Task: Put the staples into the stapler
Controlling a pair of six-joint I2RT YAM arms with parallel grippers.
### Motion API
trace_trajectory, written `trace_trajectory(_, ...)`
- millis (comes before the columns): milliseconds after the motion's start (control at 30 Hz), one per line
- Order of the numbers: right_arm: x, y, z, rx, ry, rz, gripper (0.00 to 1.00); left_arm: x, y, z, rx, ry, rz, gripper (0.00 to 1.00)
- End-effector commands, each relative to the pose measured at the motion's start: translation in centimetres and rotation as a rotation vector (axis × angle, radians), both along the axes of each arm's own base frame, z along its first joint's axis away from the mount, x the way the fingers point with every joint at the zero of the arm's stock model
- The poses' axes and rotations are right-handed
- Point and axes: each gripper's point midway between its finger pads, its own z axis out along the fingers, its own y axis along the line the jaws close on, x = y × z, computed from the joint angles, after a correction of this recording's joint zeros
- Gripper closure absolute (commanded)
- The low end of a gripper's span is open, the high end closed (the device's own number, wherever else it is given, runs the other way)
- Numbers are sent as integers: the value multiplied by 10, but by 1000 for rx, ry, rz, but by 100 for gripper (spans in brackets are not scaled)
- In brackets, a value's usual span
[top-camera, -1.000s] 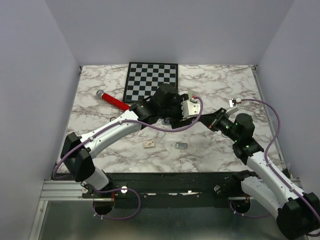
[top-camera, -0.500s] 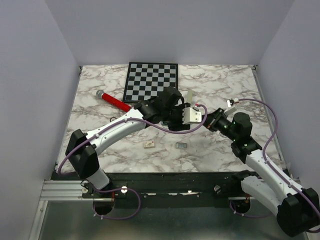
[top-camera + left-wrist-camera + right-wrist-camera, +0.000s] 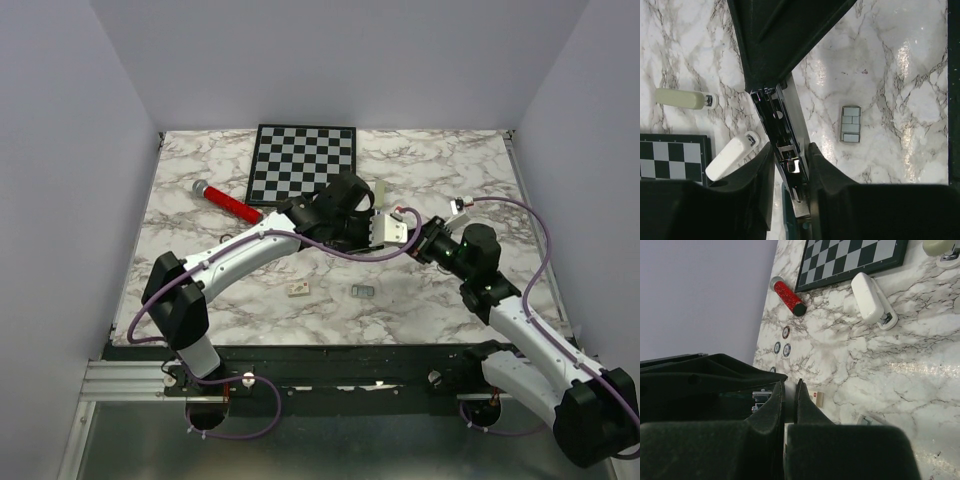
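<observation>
Stapler (image 3: 782,117) pinched in left tool (image 3: 790,152), part-closed

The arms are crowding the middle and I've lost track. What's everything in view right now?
stapler: one, black with a metal rail, opened, mid-table between the arms
staples: one block, silvery-grey, flat on the marble, apart from the stapler
small staplers: two, one white, one pale green, lying near the chessboard
chessboard: one, black and white, far centre
tube: one, glittery red, left of the chessboard
chips: at least three, small and round, mixed colours, by the tube
small printed box: one, tan, left of the staples
table: one, white-grey marble
left fingers: black, either side of the stapler's rail
right fingers: black, pressed together
</observation>
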Motion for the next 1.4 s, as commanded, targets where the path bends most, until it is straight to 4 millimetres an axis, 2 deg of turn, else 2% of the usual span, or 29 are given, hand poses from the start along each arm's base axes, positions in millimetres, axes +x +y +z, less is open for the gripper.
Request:
trace_trajectory(0, 0, 6, 16, 32, -52, 32, 99, -6, 5, -6, 38, 37, -35, 76)
trace_trajectory(100, 1, 6, 13, 19, -49, 31, 98, -4, 14, -9, 55, 44, -29, 88)
trace_trajectory(133, 0, 6, 13, 14, -52, 32, 95, -1, 19, -9, 58, 43, -23, 89)
trace_trajectory(233, 0, 1, 6, -25, -51, 14, 79, 1, 34, -17, 98, 49, -15, 95)
trace_trajectory(267, 0, -1, 5, -36, -53, 8, 69, 1, 42, -22, 123, 65, -5, 97)
trace_trajectory(300, 0, -2, 3, -52, -54, 5, 65, 2, 47, -25, 137, 66, -5, 99)
trace_trajectory(467, -2, -17, -15, -135, -31, -56, 37, 9, 73, -48, 235, 88, 30, 99)
trace_trajectory(600, -3, -35, -29, -249, -50, -106, 27, 16, 86, -67, 306, 81, 46, 99)
trace_trajectory(733, -8, -49, -46, -346, -22, -132, 23, 24, 92, -96, 397, 105, 51, 98)
trace_trajectory(900, -13, -54, -54, -386, -19, -128, 23, 31, 93, -126, 467, 138, 56, 95)
trace_trajectory(933, -15, -54, -55, -389, -20, -124, 23, 34, 96, -137, 501, 145, 66, 95)
trace_trajectory(1133, -22, -59, -67, -438, -9, -112, 22, 37, 102, -159, 572, 174, 81, 89)
trace_trajectory(1167, -23, -60, -68, -441, -9, -111, 22, 37, 102, -160, 573, 178, 81, 84)
trace_trajectory(1200, -24, -61, -69, -445, -8, -112, 22, 36, 103, -161, 576, 182, 82, 75)
trace_trajectory(1367, -26, -61, -71, -463, -17, -95, 22, 38, 102, -156, 564, 171, 91, 55)
